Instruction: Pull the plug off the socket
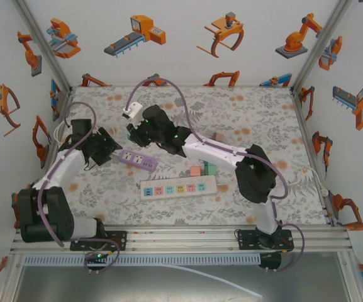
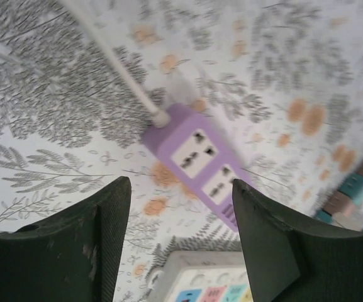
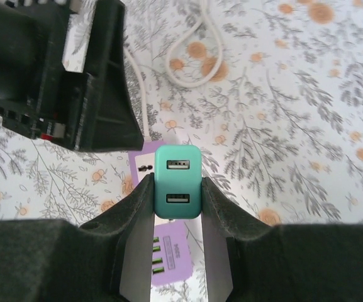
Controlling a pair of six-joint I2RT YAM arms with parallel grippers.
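Right claw (image 3: 177, 189) pinches the teal plug (image 3: 177, 165), frame centre, by its flat sides: light, rigid, slick plastic. Left claw (image 2: 180, 185) gapes.

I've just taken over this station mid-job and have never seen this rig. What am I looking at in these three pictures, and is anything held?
Two robot arms are bolted at the table's near edge. The overhead view looks down from behind them; the other two pictures come from cameras on each wrist, looking past the fingers. On the flowered table lie a purple power strip with a white cable, a white strip with coloured sockets, and a few small blocks. The right tool is shut on a teal USB charger, right over the purple strip; whether it is still plugged in, I cannot tell. The left tool is open, hovering over the strip's cable end, holding nothing.
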